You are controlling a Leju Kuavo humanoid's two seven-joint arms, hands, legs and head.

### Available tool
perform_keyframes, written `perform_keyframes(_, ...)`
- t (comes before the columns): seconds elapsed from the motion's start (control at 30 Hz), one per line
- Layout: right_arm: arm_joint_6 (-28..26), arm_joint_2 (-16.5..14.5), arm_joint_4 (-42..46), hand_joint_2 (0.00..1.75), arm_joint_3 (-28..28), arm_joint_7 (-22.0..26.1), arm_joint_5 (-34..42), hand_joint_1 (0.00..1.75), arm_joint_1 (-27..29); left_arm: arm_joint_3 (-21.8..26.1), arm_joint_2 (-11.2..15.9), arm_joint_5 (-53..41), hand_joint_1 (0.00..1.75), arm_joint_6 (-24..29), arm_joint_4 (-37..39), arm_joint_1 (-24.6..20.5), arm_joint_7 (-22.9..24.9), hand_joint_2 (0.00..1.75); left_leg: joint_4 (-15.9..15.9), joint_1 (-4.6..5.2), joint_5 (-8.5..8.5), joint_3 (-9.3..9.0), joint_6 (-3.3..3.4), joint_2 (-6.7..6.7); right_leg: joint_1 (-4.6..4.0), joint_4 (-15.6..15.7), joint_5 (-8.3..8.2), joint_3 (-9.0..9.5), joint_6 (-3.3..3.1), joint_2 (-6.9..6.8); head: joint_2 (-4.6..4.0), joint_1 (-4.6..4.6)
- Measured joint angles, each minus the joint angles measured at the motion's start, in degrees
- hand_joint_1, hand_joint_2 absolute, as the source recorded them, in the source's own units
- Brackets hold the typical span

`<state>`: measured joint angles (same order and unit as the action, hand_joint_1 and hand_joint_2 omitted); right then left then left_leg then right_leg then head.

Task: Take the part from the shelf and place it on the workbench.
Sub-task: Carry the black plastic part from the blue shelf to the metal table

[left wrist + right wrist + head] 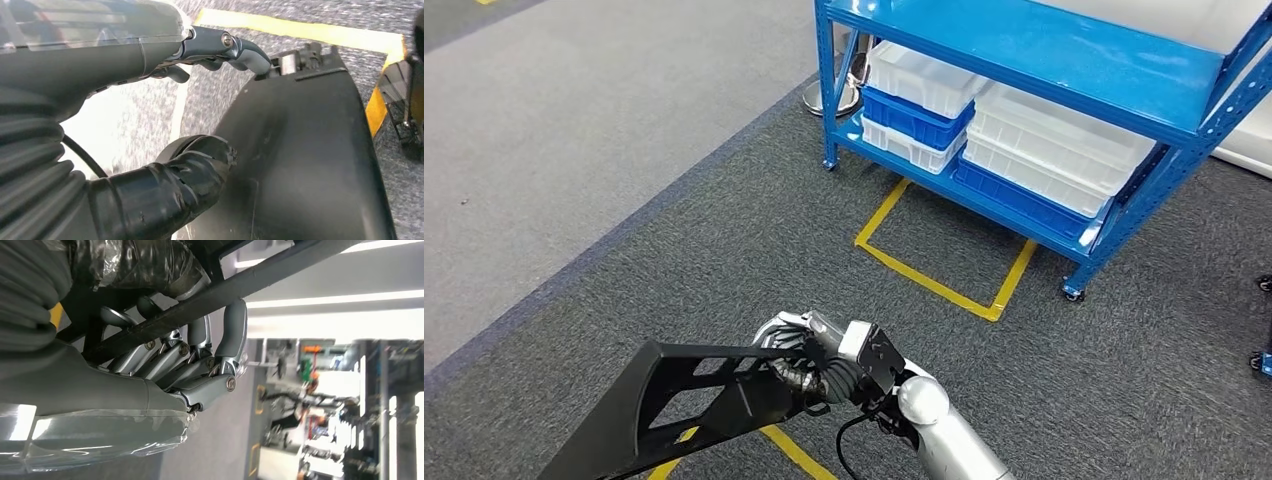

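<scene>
The right hand (819,365) is low and close in the head view. Its fingers (235,335) are wrapped tight around a bar of the part (684,400). The part is a big black frame with holes in it. It sticks out to the left from the hand, up in the air above the floor (674,220).

In the left wrist view, the left hand (150,60) sits right by a wide black side of the part (300,160). Its dark thumb (175,185) presses on that black side, and its fingers (245,50) reach over the top edge. I cannot tell if it truly grips.

Under the part there is a bit of yellow tape (794,452) on the dark grey carpet.

Farther away, more yellow tape (934,285) makes a box shape on the floor. Just behind it stands a blue shelf (1024,50) on little wheels. White bins (1054,145) and blue bins (914,115) are stacked on its low level.
</scene>
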<state>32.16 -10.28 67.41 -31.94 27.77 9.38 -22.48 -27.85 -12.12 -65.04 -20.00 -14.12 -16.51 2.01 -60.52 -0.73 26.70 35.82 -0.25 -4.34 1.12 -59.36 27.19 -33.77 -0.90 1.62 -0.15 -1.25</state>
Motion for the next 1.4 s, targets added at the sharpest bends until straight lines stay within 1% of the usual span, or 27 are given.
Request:
perform_keyframes(0.07,0.61,-0.76,-0.81,1.75,-0.28,-0.02,0.28,1.75,-0.86,0.78,-0.11,0.99,0.0,0.05,0.0,-0.36,0.77,1.75,-6.08,0.05,3.2,2.93,-0.51,2.57,-0.07,0.23,-0.07,0.04,-0.49,-1.39,0.0,0.16)
perform_keyframes(0.1,0.86,-1.01,-1.25,1.75,-0.42,-0.04,0.37,1.75,-1.15,1.16,-0.19,1.45,0.0,0.16,0.0,-0.49,1.15,1.75,-9.95,0.0,4.83,4.81,-0.74,3.17,-0.16,0.23,-0.03,0.01,-0.62,-2.2,0.0,0.19)
perform_keyframes(0.17,1.25,-1.4,-2.11,1.75,-0.72,-0.08,0.48,1.75,-1.5,1.9,-0.31,2.35,0.0,0.69,0.0,-0.5,1.88,1.75,-14.14,-0.06,5.63,6.84,-1.02,3.7,-0.32,0.21,0.05,-0.01,-0.72,-3.74,0.0,0.19)
perform_keyframes(0.2,1.42,-1.63,-2.49,1.75,-0.92,-0.1,0.54,1.75,-1.73,2.28,-0.34,2.81,0.0,1.1,0.0,-0.46,2.24,1.75,-12.95,-0.07,4.42,6.21,-1.02,3.92,-0.36,0.19,0.08,0.01,-0.73,-4.39,0.0,0.19)
perform_keyframes(0.23,1.54,-1.88,-2.82,1.75,-1.11,-0.1,0.61,1.75,-2.02,2.69,-0.34,3.22,0.0,1.54,0.0,-0.46,2.53,1.75,-9.86,-0.06,2.53,4.6,-0.92,4.28,-0.4,0.18,0.14,0.06,-0.68,-4.96,0.0,0.19)
perform_keyframes(0.3,1.76,-2.46,-3.35,1.75,-1.33,-0.1,0.75,1.75,-2.72,3.5,-0.47,3.97,0.0,2.42,0.0,-0.57,3.04,1.75,-1.82,0.3,-0.51,0.49,-0.41,6.25,-0.66,0.09,0.34,0.2,-0.39,-5.9,0.0,0.2)
perform_keyframes(0.37,1.92,-2.87,-3.79,1.75,-1.37,-0.1,0.84,1.75,-3.29,4.43,-0.77,4.84,0.0,3.49,0.0,-0.63,3.53,1.75,2.04,0.77,-1.23,-1.33,0.23,7.46,-1.01,0.08,0.46,0.29,0.06,-6.75,0.0,0.15)
perform_keyframes(0.43,2.01,-3.18,-4.19,1.75,-1.5,-0.11,0.86,1.75,-3.61,5.41,-1.06,5.79,0.0,4.71,0.0,-0.48,3.9,1.75,2.32,0.75,-1.35,-1.28,0.82,6.54,-1.16,0.21,0.52,0.49,0.55,-7.57,0.0,0.1)
perform_keyframes(0.5,2.09,-3.46,-4.5,1.75,-1.69,-0.1,0.87,1.75,-3.91,6.32,-1.31,6.54,0.0,5.71,0.0,-0.37,4.16,1.75,2.76,0.39,-1.68,-1.44,1.36,5.51,-1.02,-0.53,1.4,0.28,1.24,-6.2,0.0,0.1)
perform_keyframes(0.57,2.07,-3.54,-4.74,1.75,-1.8,-0.08,0.88,1.75,-4.18,7.21,-1.67,7.34,0.0,6.74,0.0,-0.37,4.33,1.75,3.01,0.18,-1.94,-1.51,1.81,4.56,-0.79,-5.05,4.19,-1.89,1.72,-3.42,0.0,0.1)
perform_keyframes(0.63,1.72,-3.43,-5.03,1.75,-1.83,-0.07,0.85,1.75,-4.11,8.37,-2.02,8.55,0.0,8.26,0.0,-0.13,4.4,1.75,2.92,0.21,-2.0,-1.38,2.04,3.39,-0.77,-12.4,7.05,-5.6,1.67,-2.19,0.0,0.09)
perform_keyframes(0.67,1.46,-3.32,-5.15,1.75,-1.83,-0.07,0.8,1.75,-3.97,9.01,-2.14,9.14,0.0,9.08,0.0,0.09,4.44,1.75,2.84,0.23,-2.0,-1.34,2.05,2.69,-0.8,-14.45,7.13,-6.77,1.55,-2.03,0.0,0.09)
perform_keyframes(0.7,1.21,-3.22,-5.23,1.75,-1.83,-0.07,0.75,1.75,-3.85,9.62,-2.22,9.67,0.0,9.87,0.0,0.32,4.47,1.75,2.73,0.24,-1.98,-1.32,2.05,1.93,-0.81,-14.54,6.13,-7.05,1.37,-1.86,0.0,0.09)
perform_keyframes(0.73,1.03,-3.14,-5.26,1.75,-1.83,-0.07,0.71,1.75,-3.77,10.13,-2.32,10.03,0.0,10.5,0.0,0.49,4.49,1.75,2.6,0.24,-1.95,-1.32,2.02,1.23,-0.82,-12.49,4.26,-6.3,1.13,-1.57,0.0,0.09)
perform_keyframes(0.8,0.72,-3.03,-5.22,1.75,-1.83,-0.04,0.64,1.75,-3.72,10.92,-2.66,10.53,0.0,11.55,0.0,0.66,4.54,1.75,2.29,0.22,-1.83,-1.15,1.86,-0.05,-0.78,-5.24,0.51,-3.29,0.5,0.59,0.0,0.1)
perform_keyframes(0.87,0.33,-2.9,-5.17,1.75,-1.83,0.01,0.57,1.75,-3.61,11.54,-3.07,10.86,0.0,12.33,-0.01,0.77,4.62,1.75,2.08,0.07,-1.85,-0.7,1.39,-1.18,-0.84,-0.83,-0.68,-1.36,0.17,2.31,0.0,0.1)
perform_keyframes(0.93,0.02,-2.81,-5.13,1.75,-1.83,0.03,0.37,1.75,-3.44,12.08,-3.3,11.01,0.0,12.88,-0.02,1.07,4.72,1.75,2.22,-0.12,-2.05,-0.39,0.66,-2.16,-0.89,-0.15,-0.58,-0.98,0.04,1.8,0.0,0.08)
perform_keyframes(0.97,-0.08,-2.8,-5.05,1.75,-1.83,0.03,0.23,1.75,-3.38,12.31,-3.34,11.03,0.0,13.12,-0.03,1.25,4.81,1.75,2.1,-0.14,-1.95,-0.28,0.35,-1.97,-0.78,0.18,-0.72,-0.8,-0.17,1.27,0.0,0.08)
perform_keyframes(1.03,-0.31,-2.76,-4.78,1.75,-1.83,0.08,0.05,1.75,-3.31,12.59,-3.36,11.03,0.0,13.6,-0.04,1.37,5.04,1.75,-0.4,0.02,-0.34,0.89,-0.16,0.18,-0.4,0.86,-0.97,-0.34,-0.69,0.05,0.0,0.28)
perform_keyframes(1.1,-0.69,-2.58,-4.59,1.75,-1.83,0.15,-0.06,1.75,-3.06,12.74,-3.39,11.03,0.0,13.97,-0.04,1.32,5.25,1.75,-7.07,-0.05,2.93,4.12,-0.63,2.82,-0.39,1.02,-0.92,-0.12,-0.98,-1.39,0.0,0.49)
perform_keyframes(1.13,-0.9,-2.4,-4.56,1.75,-1.83,0.17,-0.16,1.75,-2.83,12.79,-3.42,11.03,0.0,14.12,-0.04,1.34,5.39,1.75,-10.55,-0.15,4.19,5.9,-0.85,3.39,-0.41,0.98,-0.84,-0.11,-1.01,-2.17,0.0,0.49)
perform_keyframes(1.17,-1.06,-2.21,-4.55,1.75,-1.83,0.18,-0.27,1.75,-2.56,12.82,-3.44,11.03,0.0,14.25,-0.04,1.42,5.53,1.75,-12.77,-0.24,4.62,7.09,-1.03,3.71,-0.42,0.92,-0.73,-0.11,-1.02,-2.92,0.0,0.49)
perform_keyframes(1.2,-1.21,-2.05,-4.54,1.75,-1.83,0.18,-0.41,1.75,-2.31,12.88,-3.46,11.02,0.0,14.32,-0.04,1.51,5.68,1.75,-12.91,-0.33,3.96,7.26,-1.13,3.92,-0.42,0.84,-0.6,-0.1,-0.98,-3.62,0.0,0.48)
perform_keyframes(1.23,-1.39,-1.93,-4.45,1.75,-1.83,0.18,-0.54,1.75,-2.14,12.94,-3.46,11.0,0.0,14.34,-0.04,1.57,5.79,1.75,-10.69,-0.39,2.34,6.18,-1.13,4.21,-0.42,0.73,-0.45,-0.06,-0.89,-4.23,0.0,0.49)
perform_keyframes(1.3,-1.71,-1.85,-4.15,1.75,-1.83,0.19,-0.74,1.75,-2.02,13.08,-3.48,10.95,0.0,14.34,-0.05,1.55,5.87,1.75,-2.94,-0.22,-1.11,2.15,-0.82,6.0,-0.53,0.54,-0.1,0.16,-0.56,-5.27,0.0,0.49)
perform_keyframes(1.33,-1.81,-1.79,-3.97,1.75,-1.83,0.2,-0.8,1.75,-2.01,13.13,-3.5,10.94,0.0,14.34,-0.07,1.49,5.88,1.75,0.17,0.0,-2.07,0.52,-0.5,6.84,-0.66,0.47,0.04,0.26,-0.32,-5.65,0.0,0.49)
perform_keyframes(1.4,-1.91,-1.62,-3.62,1.75,-1.83,0.23,-0.92,1.75,-1.91,13.17,-3.54,10.9,0.0,14.34,-0.08,1.44,5.88,1.75,2.33,0.45,-2.2,-0.51,0.15,7.4,-0.91,0.49,0.16,0.45,0.19,-6.37,0.0,0.46)
